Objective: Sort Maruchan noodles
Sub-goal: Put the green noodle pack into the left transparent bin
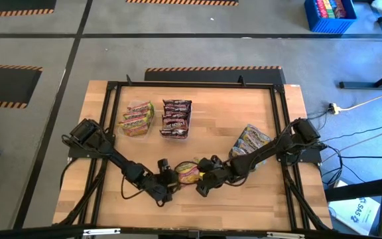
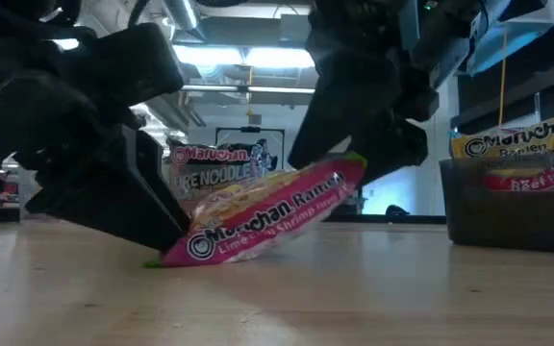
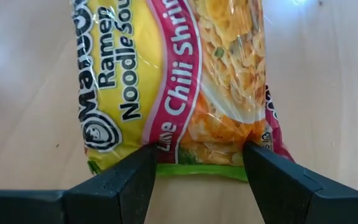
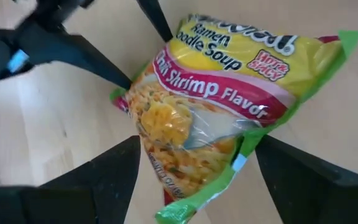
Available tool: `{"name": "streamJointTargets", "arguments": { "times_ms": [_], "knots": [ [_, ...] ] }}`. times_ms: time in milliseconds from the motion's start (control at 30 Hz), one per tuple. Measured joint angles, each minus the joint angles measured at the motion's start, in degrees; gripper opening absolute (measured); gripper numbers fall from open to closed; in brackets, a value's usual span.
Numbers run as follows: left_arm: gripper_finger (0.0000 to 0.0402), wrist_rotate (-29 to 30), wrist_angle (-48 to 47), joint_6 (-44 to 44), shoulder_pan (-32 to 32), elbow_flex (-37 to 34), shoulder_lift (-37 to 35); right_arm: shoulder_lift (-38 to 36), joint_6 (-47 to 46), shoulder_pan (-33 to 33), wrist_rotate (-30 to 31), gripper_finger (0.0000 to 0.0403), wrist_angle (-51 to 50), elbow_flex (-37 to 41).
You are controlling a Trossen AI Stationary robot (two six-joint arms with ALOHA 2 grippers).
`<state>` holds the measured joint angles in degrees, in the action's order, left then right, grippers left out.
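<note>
A yellow-pink Maruchan packet (image 1: 188, 171) with green end seams lies near the table's near edge, between both grippers. In the low view the packet (image 2: 267, 216) is tilted. My left gripper (image 1: 175, 175) is open at the packet's low end (image 3: 197, 168); its fingertips (image 3: 143, 163) stand by that end's green seam. My right gripper (image 1: 203, 178) comes from the right and is part open around the raised end of the packet (image 4: 229, 106). My left gripper: I cannot tell whether its fingertips touch the packet's low end. My right gripper has a corner of the packet between its fingers, one by a side edge (image 4: 149, 146), the other by the green end seam. It slants down from the table's right. That end (image 2: 349, 173) is raised; the other end (image 2: 173, 256) rests on the table.
Toward the far side stand a clear bin of yellow-pink packets (image 1: 136, 118) and one of dark maroon packets (image 1: 176, 118). A third bin (image 1: 251, 141) with packets (image 2: 517, 144) sits under the right arm. A black frame (image 1: 277, 119) borders the table. Bare wood lies left and right of the grippers.
</note>
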<state>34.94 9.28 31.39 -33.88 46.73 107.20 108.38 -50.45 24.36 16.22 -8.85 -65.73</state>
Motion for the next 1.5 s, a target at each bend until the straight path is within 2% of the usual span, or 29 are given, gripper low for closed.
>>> {"name": "streamJointTargets", "arguments": {
  "times_ms": [433, 933, 1167, 1300, 1500],
  "knots": [
    [0.0234, 4.5, 0.7, -0.5, -1.2, -1.0, 0.1, 0.5, 2.9, 0.0, 9.6, 0.0301, 6.1, -0.1],
    [0.0234, 7.5, 2.5, -2.5, -1.5, -1.2, 0.2, 2.6, 5.6, -0.4, 12.9, 0.0301, 12.8, -0.2],
    [0.0234, 8.0, 9.3, -8.3, -2.8, -1.0, 0.2, 3.0, 7.1, -0.6, 13.6, 0.0298, 12.4, 0.0],
    [0.0234, 8.7, 9.8, -9.5, -3.1, -1.0, 0.2, 3.0, 7.5, -0.6, 13.5, 0.0267, 11.6, 0.0],
    [0.0234, 8.2, 9.5, -9.4, -3.1, -1.0, 0.2, 3.0, 9.4, -0.4, 12.2, 0.0180, 12.1, -0.1]
  ]
}}
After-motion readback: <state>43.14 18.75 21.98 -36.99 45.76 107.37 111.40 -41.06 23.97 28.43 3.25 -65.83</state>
